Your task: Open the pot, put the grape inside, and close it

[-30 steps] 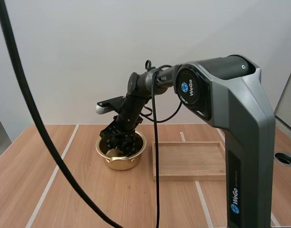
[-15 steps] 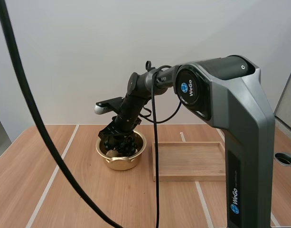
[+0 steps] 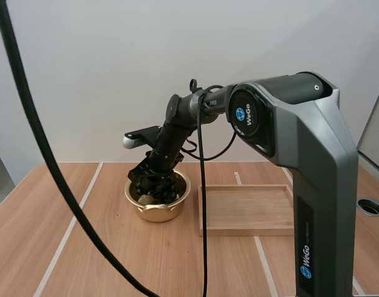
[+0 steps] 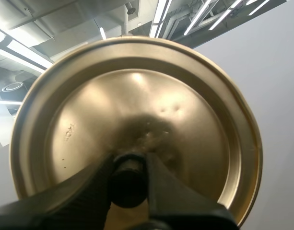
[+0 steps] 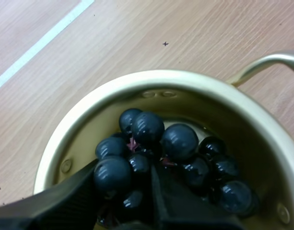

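- Wooden table [image 3: 115, 260] across the bottom of the high view, pale brown and crossed by thin light lines.
- Grey right arm [image 3: 313, 185] — bulking up the right side of that frame, reaching from upper right toward the centre, then angled down to the pot.
- Wooden tray [image 3: 245, 210] right of centre, flat on the table, shallow-rimmed, just beside the pot but not touching it.
- Golden pot [image 3: 158, 212] left of centre, upright on the table, lid off, mouth uncovered; curved metal handle [image 5: 266, 64] seen at its rim from the right wrist camera.
- Golden lid [image 4: 137, 96] well away from the pot, carried by the left gripper, its round domed face turned toward the left wrist camera.
- Bunch of grapes [image 5: 178, 141] — dark and glossy, inside the pot, sunk below the rim, close to the inner wall on one side.
- Right gripper [image 5: 125, 184] dipped into the pot's mouth, fingers closed in on the bunch, with several grapes pinched between the tips.
- Left gripper [image 4: 129, 163] clamped tight on the lid's knob, one black finger pressed against each side.
- Black knob [image 4: 129, 187] at the lid's centre, squeezed between those two fingers.
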Motion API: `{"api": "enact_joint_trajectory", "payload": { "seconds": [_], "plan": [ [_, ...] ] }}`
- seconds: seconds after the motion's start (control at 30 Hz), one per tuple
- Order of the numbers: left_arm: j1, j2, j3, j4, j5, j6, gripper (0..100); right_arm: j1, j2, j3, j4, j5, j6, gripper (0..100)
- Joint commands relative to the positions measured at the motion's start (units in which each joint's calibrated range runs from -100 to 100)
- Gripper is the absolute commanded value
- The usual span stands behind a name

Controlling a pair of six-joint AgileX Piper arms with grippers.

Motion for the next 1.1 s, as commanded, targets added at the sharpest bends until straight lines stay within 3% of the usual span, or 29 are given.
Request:
{"api": "enact_joint_trajectory", "payload": {
  "seconds": [0.0, 0.07, 0.1, 1.07],
  "plan": [
    [-0.13, -0.17, -0.41, 0.00, 0.00, -0.27, 0, 0.06, -0.48, -0.28, 0.51, -1.90, -0.66, 66],
    [-0.13, -0.17, -0.41, 0.00, 0.00, -0.27, 0, 0.06, -0.48, -0.28, 0.51, -3.04, -0.78, 91],
    [-0.13, -0.17, -0.41, 0.00, 0.00, -0.27, 0, 0.06, -0.48, -0.28, 0.51, -3.27, -0.78, 95],
    [-0.13, -0.17, -0.41, 0.12, 0.00, -0.18, 0, 0.06, -0.86, -8.17, -1.94, 4.05, -0.52, 92]
  ]
}}
